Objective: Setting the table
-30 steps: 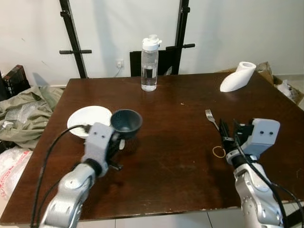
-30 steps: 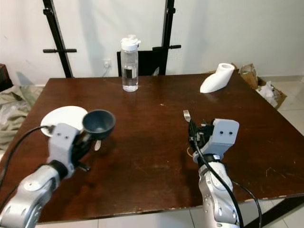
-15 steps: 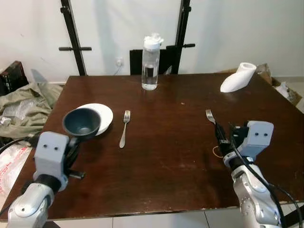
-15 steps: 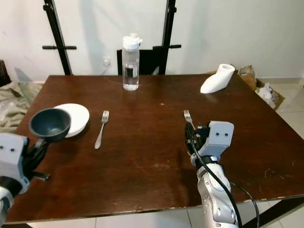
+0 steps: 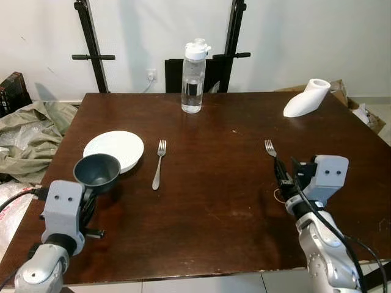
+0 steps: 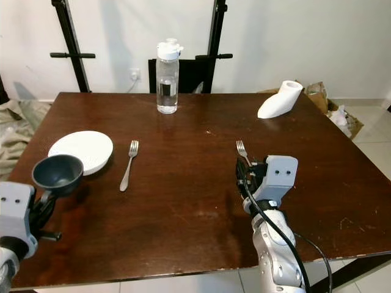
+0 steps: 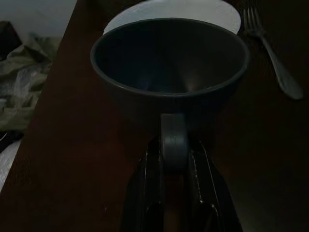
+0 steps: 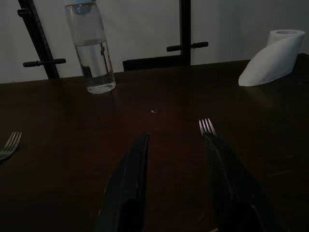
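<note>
dark wooden table [image 5: 214, 183]; left gripper [image 7: 174, 150] fingers clamped on cup [image 5: 96, 173] handle, cup aloft just near-left of plate [image 5: 113, 149]; right gripper [image 8: 176, 159] fingers apart, second fork [image 5: 269, 149] just ahead, lengthwise.

The head views are bright, evenly lit and sharp, with soft sheen on the dark table [image 5: 214, 183]. Both wrist views are dim and murky, shadowed nearby.

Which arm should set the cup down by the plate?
Left. Its tool already grips the dark cup by the handle, right beside the white plate. The right tool is open, across the table near the other fork.
</note>
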Tool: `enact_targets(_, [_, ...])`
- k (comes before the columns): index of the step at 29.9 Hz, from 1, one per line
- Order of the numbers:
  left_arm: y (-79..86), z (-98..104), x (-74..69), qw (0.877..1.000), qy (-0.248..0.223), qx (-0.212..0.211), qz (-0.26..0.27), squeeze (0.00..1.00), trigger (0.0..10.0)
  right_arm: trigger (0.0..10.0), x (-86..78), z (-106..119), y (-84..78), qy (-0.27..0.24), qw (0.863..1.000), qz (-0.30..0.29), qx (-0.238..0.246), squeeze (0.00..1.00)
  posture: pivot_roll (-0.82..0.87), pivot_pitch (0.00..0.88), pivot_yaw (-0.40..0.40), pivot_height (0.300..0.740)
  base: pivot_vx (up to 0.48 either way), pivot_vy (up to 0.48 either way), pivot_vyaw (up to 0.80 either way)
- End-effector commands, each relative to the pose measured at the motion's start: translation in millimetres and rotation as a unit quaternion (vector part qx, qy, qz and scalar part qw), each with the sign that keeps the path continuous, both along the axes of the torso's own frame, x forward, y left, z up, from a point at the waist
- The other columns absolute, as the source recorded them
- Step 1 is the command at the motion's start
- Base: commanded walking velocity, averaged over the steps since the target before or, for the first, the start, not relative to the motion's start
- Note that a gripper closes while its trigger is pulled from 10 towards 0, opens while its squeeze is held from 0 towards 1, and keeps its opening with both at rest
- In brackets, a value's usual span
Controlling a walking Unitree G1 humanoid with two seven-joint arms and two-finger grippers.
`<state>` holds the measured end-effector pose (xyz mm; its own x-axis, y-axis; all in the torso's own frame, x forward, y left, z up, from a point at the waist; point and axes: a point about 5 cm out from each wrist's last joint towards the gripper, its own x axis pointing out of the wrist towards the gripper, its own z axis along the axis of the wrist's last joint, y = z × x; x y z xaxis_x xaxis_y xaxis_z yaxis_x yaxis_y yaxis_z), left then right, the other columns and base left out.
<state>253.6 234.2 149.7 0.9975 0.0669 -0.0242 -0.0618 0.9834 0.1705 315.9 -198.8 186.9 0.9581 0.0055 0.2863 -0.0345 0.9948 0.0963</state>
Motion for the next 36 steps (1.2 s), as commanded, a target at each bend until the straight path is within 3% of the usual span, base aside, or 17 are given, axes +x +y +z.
enact_targets(1, [4.3,-6.0,-4.4,1.000,0.006,0.003,0.014,0.00,10.0,10.0,-1.6,-6.6,-2.2,0.015,1.000,-0.004,-0.001,0.00,0.12,0.147,0.040,0.740,0.000,0.000,0.00])
enact_targets(9, [-1.0,-7.9,-21.7,0.999,-0.006,-0.022,0.039,0.00,10.0,10.0,1.7,-7.2,-0.7,0.017,1.000,-0.001,-0.002,0.00,0.14,0.149,0.033,0.740,0.000,0.000,0.00])
enact_targets(25, [-9.6,-2.6,-31.3,0.997,-0.016,-0.051,0.054,0.00,10.0,10.0,13.2,-5.4,-1.5,0.020,1.000,0.006,-0.008,0.00,0.15,0.161,0.041,0.740,0.000,0.000,0.00])
enact_targets(36, [-2.1,-17.1,-37.6,0.995,0.012,-0.059,0.083,0.00,10.0,10.0,17.1,-3.5,-4.4,0.019,1.000,0.004,-0.013,0.00,0.15,0.154,0.038,0.740,0.000,0.000,0.00])
